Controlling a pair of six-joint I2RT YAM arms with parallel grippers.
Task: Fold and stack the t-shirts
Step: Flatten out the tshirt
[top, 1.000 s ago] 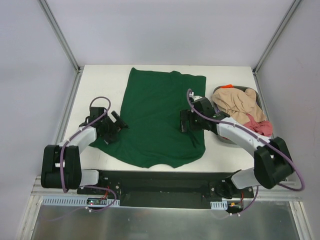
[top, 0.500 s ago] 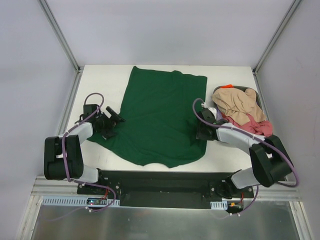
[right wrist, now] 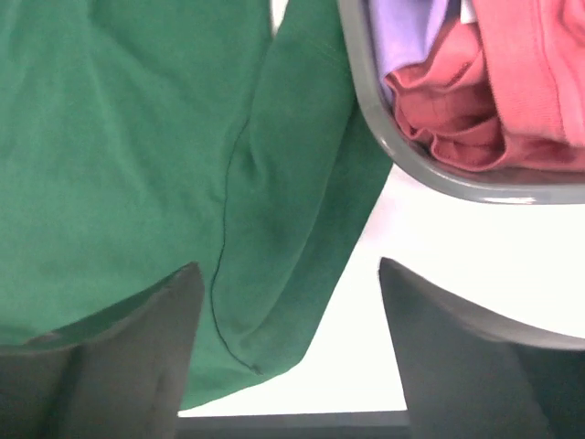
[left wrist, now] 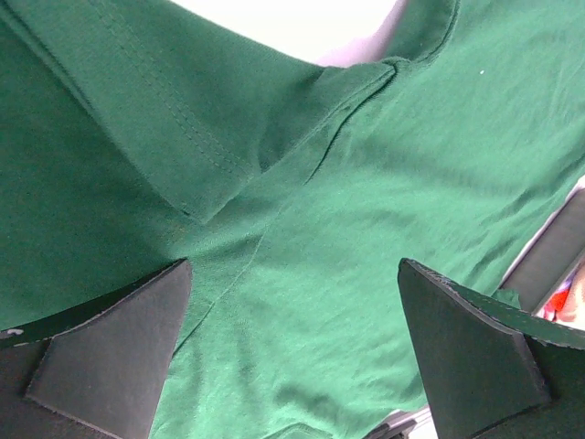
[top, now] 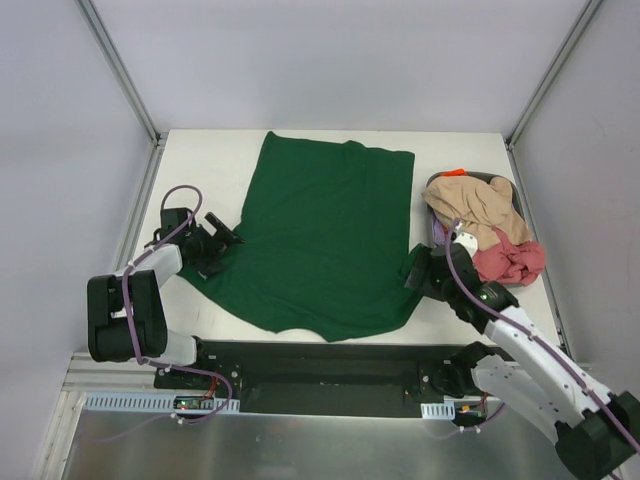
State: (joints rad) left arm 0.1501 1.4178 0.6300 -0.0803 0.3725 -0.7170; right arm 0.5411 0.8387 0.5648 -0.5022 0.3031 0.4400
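Note:
A large dark green t-shirt lies spread flat on the white table. My left gripper is open and empty over its left sleeve; in the left wrist view the green cloth with a folded sleeve fills the frame. My right gripper is open and empty at the shirt's right sleeve; the right wrist view shows the sleeve edge and bare table between the fingers. A beige t-shirt and a pink-red t-shirt lie crumpled in a grey basket.
The basket stands at the table's right edge, with an orange bit at its far rim and purple cloth beside the pink-red cloth. Its rim is close to my right fingers. Metal frame posts stand at the back corners.
My right gripper has shifted to the right at the shirt's right sleeve, near the basket. My left gripper has shifted a little left. The shirt's near right edge lies wider.

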